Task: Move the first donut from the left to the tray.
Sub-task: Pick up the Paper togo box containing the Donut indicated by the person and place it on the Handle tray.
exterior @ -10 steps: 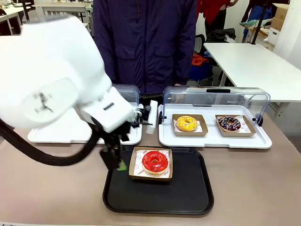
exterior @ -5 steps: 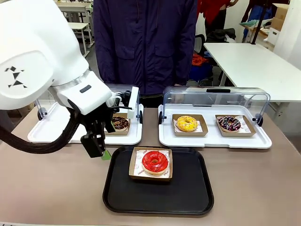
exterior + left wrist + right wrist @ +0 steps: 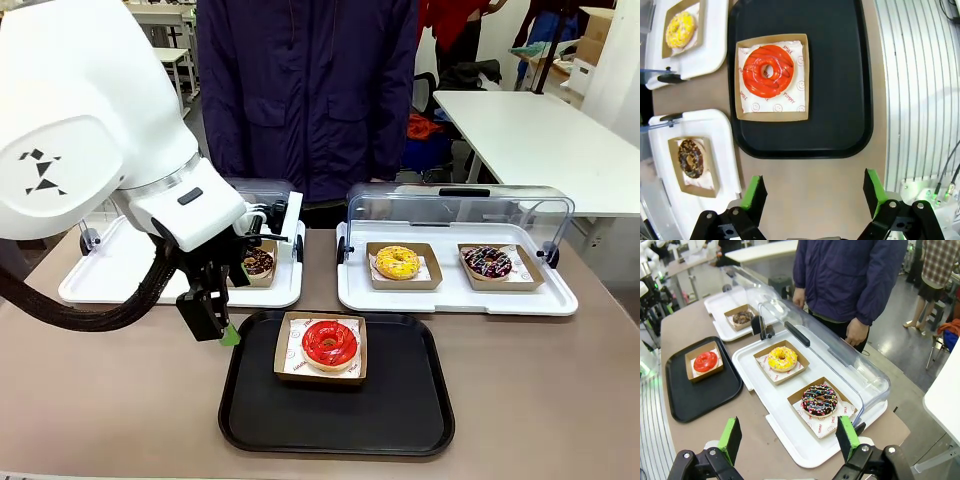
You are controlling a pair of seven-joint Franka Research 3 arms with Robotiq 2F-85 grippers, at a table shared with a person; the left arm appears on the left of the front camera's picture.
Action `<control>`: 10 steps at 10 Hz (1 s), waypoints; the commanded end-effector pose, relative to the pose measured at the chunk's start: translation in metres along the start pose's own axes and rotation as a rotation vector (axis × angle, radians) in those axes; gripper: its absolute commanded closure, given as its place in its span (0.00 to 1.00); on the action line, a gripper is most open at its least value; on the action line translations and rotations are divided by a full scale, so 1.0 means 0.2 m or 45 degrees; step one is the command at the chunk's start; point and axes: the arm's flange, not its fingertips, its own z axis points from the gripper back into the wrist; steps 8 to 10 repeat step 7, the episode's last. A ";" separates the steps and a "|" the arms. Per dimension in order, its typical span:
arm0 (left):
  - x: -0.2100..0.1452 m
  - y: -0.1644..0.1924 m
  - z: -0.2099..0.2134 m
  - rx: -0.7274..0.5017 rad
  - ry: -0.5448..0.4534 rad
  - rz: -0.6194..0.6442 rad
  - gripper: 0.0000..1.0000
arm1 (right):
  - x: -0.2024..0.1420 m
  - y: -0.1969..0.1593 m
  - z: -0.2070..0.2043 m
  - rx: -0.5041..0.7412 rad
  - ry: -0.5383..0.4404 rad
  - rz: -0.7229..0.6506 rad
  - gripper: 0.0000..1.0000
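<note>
1. Left arm hides part of the left white tray (image 3: pixel 100 285); the chocolate donut (image 3: pixel 257 263) peeks out behind it.
2. 4 donuts: red donut (image 3: pixel 329 343) in its cardboard holder on the black tray (image 3: pixel 400 410), plus yellow donut (image 3: pixel 397 262), sprinkled donut (image 3: pixel 487 262).
3. 2 white trays, 1 black tray on the surface (image 3: pixel 540 390).
4. Left hand (image 3: pixel 212 322) spread, empty, just left of the black tray.
5. Right hand (image 3: pixel 790 440) spread, empty.

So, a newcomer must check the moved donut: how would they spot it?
Find the black tray at the table's near edge. On it sits the red-glazed donut in a square brown cardboard holder; it is the one donut not on the white lidded trays.
</note>
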 end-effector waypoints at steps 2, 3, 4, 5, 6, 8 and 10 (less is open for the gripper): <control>0.00 0.00 0.00 0.000 -0.011 0.019 0.00 | 0.01 0.00 0.00 -0.001 -0.010 0.009 0.00; 0.00 0.00 0.00 0.000 -0.011 0.019 0.00 | 0.01 0.00 0.00 -0.001 -0.010 0.009 0.00; 0.00 0.00 0.00 0.000 -0.011 0.019 0.00 | 0.01 0.00 0.00 -0.001 -0.010 0.009 0.00; 0.00 0.00 0.00 0.000 -0.011 0.019 0.00 | 0.01 0.00 0.00 -0.001 -0.010 0.009 0.00; 0.00 0.00 0.00 0.000 -0.011 0.019 0.00 | 0.01 0.00 0.00 -0.001 -0.010 0.009 0.00; 0.00 0.00 0.00 0.000 -0.011 0.019 0.00 | 0.01 0.00 0.00 -0.001 -0.010 0.009 0.00; 0.00 0.00 0.00 0.000 -0.011 0.019 0.00 | 0.01 0.00 0.00 -0.001 -0.010 0.009 0.00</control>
